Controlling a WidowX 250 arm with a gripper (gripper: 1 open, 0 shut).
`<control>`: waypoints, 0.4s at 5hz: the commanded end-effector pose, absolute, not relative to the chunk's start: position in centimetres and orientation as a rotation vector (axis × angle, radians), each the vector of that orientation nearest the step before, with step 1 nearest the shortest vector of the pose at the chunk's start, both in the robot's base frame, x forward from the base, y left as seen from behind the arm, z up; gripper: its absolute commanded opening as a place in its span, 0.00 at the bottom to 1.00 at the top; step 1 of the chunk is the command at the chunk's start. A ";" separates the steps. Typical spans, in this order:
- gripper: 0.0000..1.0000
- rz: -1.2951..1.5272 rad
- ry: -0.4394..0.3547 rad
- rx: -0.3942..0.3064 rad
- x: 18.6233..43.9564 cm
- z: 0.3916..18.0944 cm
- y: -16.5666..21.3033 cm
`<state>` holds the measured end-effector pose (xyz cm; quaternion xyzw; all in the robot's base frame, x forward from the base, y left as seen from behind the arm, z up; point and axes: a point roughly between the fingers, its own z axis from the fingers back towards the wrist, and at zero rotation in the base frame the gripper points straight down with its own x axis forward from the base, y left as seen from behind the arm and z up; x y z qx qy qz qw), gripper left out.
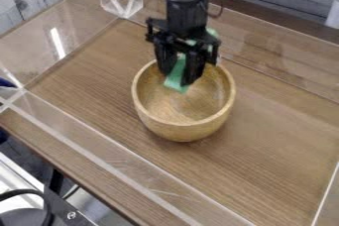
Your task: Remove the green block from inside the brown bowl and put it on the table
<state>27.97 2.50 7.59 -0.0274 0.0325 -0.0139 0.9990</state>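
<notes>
The green block [176, 72] is clamped between the black fingers [195, 66], its long axis roughly upright and its lower end pointing down into the brown bowl [185, 118]. Directly below the fingers, the bowl rests on the wood-grain surface [79, 81].
</notes>
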 end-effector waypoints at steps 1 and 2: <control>0.00 -0.013 -0.057 -0.049 30.1 11.6 3.3; 0.00 0.042 -0.063 -0.040 29.9 11.8 5.9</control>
